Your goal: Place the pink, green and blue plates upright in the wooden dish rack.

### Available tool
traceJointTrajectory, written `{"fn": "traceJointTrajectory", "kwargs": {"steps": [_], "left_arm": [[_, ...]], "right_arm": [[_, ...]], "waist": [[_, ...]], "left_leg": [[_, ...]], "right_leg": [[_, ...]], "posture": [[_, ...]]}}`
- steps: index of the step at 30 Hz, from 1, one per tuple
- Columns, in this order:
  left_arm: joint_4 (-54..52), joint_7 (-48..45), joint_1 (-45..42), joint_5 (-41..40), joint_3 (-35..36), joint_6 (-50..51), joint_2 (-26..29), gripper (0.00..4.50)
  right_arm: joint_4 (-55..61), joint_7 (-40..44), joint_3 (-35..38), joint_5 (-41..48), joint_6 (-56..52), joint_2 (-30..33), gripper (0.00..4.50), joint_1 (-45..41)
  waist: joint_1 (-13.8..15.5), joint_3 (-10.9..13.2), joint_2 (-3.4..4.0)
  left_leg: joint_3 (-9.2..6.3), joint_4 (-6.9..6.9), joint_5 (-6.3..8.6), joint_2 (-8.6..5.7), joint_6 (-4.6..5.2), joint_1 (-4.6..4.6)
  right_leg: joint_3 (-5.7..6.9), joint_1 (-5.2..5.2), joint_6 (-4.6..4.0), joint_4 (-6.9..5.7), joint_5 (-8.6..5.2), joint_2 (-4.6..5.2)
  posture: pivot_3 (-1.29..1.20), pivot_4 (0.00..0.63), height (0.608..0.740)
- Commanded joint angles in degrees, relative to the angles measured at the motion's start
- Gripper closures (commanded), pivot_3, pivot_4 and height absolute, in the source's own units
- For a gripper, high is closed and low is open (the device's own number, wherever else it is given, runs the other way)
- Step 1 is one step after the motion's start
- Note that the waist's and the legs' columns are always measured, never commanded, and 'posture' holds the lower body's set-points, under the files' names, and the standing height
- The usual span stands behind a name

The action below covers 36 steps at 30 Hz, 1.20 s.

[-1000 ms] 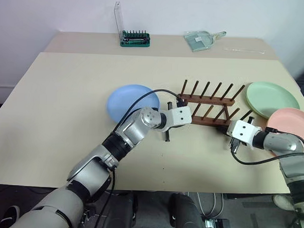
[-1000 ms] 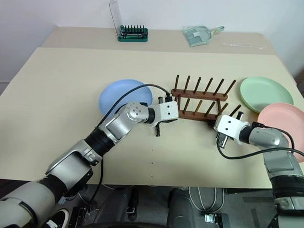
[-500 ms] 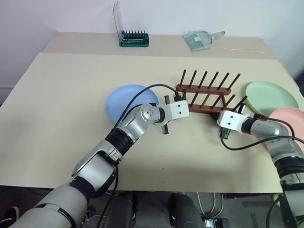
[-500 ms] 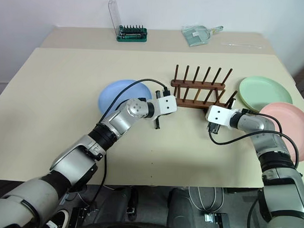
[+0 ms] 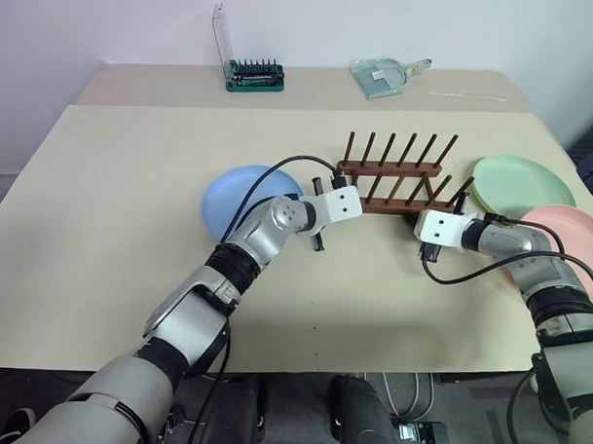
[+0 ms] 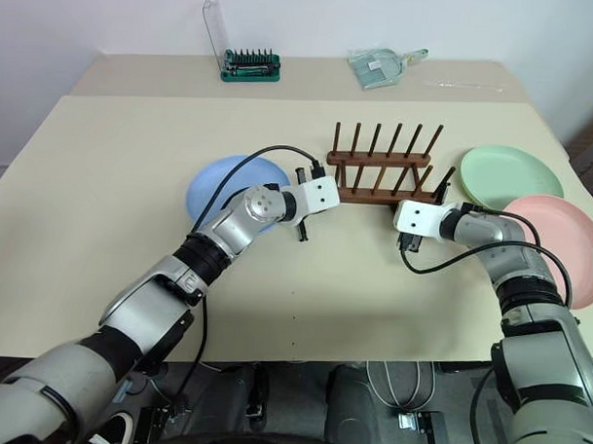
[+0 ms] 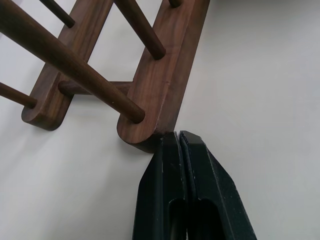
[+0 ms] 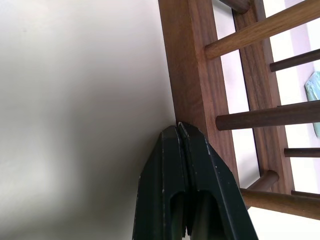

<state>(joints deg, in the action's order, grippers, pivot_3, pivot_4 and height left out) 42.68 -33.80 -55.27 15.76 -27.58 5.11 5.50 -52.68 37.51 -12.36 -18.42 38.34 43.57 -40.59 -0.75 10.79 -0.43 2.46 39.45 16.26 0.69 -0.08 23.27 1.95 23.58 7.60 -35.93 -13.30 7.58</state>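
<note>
The wooden dish rack (image 5: 395,182) stands empty near the middle of the beige table (image 5: 132,197). My left gripper (image 7: 178,134) is shut, its tips against the rounded end of the rack's near rail (image 7: 165,75). My right gripper (image 8: 177,125) is shut too, tips touching the near rail's side (image 8: 187,60) close to its other end. The blue plate (image 5: 241,196) lies flat to the left of the rack, partly behind my left arm. The green plate (image 5: 517,183) and the pink plate (image 5: 569,236) lie flat to the right of the rack.
At the back left stands a green bit holder with a clear lid (image 5: 255,76). A clear plastic scoop (image 5: 384,74) lies at the back centre. There is bare tabletop to the left and in front of the rack.
Both shut grippers have moved forward against the rack. The rack has slid away from me and turned to lie squarer to the table edge. The plates have stayed put.
</note>
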Motion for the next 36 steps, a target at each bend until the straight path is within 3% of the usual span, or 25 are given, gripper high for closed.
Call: {"fn": "traceJointTrajectory", "kwargs": {"steps": [1,4,6,8,11,16,21,26,30,33,36], "left_arm": [[-2.06,-2.09,-0.18,-0.92,1.55,0.09,-0.08,4.48],[-6.49,-6.5,1.59,-3.52,2.44,3.06,-0.43,4.48],[-11.76,-10.48,3.89,-7.18,4.08,6.56,-0.59,4.48],[-21.68,-19.02,7.84,-15.04,5.97,15.09,0.65,3.95],[-33.54,-25.82,11.66,-22.73,7.96,23.99,3.66,2.63],[-44.17,-31.41,12.52,-35.09,16.24,34.64,10.9,0.08],[-45.05,-31.83,10.84,-40.4,22.2,35.38,15.39,0.01],[-44.04,-34.94,11.46,-41.92,22.99,32.47,19.82,0.01],[-42.94,-34.33,10.78,-42.09,22.76,31.74,19.8,0.01],[-42.69,-33.77,10.51,-42.61,22.49,31.96,19.26,0.01],[-42.74,-33.78,10.81,-42.26,21.74,31.29,19.05,0.01]], "right_arm": [[1.26,2.12,1.3,3.01,0.64,-0.17,4.5,0.02],[3.6,7.16,3.11,8.9,-0.86,-0.79,4.5,1.85],[8.4,15.47,6.06,18.26,-6.1,-1.12,4.5,4.56],[16.69,24.03,9.62,28.99,-14.73,-0.3,3.98,8.72],[29.35,29.34,13.65,39.12,-26.95,1.2,2.69,14.77],[47.68,24.46,26.22,52.75,-44.85,4.13,0.19,23.74],[52.0,17.77,35.15,50.22,-48.79,6.91,0.03,30.85],[53.94,14.4,40.53,45.0,-49.66,10.21,0.03,38.13],[53.04,12.62,42.95,42.11,-52.65,12.54,0.03,41.81],[54.15,17.01,44.52,48.96,-62.28,13.37,0.03,43.68],[54.41,16.99,44.82,46.27,-62.91,14.35,0.03,45.8]], "waist": [[0.0,0.0,0.0],[0.04,0.0,0.0],[0.02,0.0,0.0],[0.11,0.0,0.01],[0.1,0.01,0.03],[0.19,0.0,0.06],[0.63,0.0,0.04],[1.39,0.0,0.05],[1.52,0.01,0.03],[1.47,0.01,0.01],[1.46,0.01,0.02]], "left_leg": [[0.0,0.0,0.0,0.0,0.0,0.0],[0.0,-0.02,0.0,0.0,0.0,0.01],[0.0,-0.04,0.0,0.0,0.0,0.02],[-0.01,-0.07,-0.04,0.0,-0.08,0.03],[-0.03,-0.1,-0.14,0.02,-0.24,0.05],[-0.18,-0.07,-0.01,0.04,-0.03,-0.04],[-0.31,-0.07,-0.01,0.0,-0.03,-0.01],[-0.16,-0.07,-0.01,0.0,-0.03,0.0],[-0.13,-0.06,-0.01,0.0,-0.02,0.01],[-0.14,-0.06,-0.01,0.0,-0.02,0.01],[-0.17,-0.06,-0.01,0.01,-0.02,0.02]], "right_leg": [[0.0,0.0,0.0,0.0,0.0,0.0],[0.0,0.0,0.0,0.0,0.0,0.0],[0.0,0.01,0.01,0.02,0.01,0.0],[0.0,0.02,0.04,0.03,0.02,0.01],[0.01,0.02,0.04,0.03,0.02,0.02],[0.04,-0.01,-0.01,-0.08,0.05,0.01],[0.08,-0.04,-0.01,-0.03,0.05,0.02],[0.09,-0.03,-0.01,-0.02,0.05,0.01],[0.08,-0.04,-0.02,0.01,0.04,0.02],[0.09,-0.04,-0.02,0.03,0.04,0.01],[0.09,-0.04,-0.02,0.03,0.04,0.01]], "posture": [[0.0,0.15,0.724],[0.0,0.15,0.724],[0.0,0.15,0.724],[0.0,0.15,0.724],[0.0,0.15,0.724],[0.0,0.15,0.724],[0.0,0.15,0.724],[0.0,0.15,0.724],[0.0,0.15,0.724],[0.0,0.15,0.724],[0.0,0.15,0.724]]}}
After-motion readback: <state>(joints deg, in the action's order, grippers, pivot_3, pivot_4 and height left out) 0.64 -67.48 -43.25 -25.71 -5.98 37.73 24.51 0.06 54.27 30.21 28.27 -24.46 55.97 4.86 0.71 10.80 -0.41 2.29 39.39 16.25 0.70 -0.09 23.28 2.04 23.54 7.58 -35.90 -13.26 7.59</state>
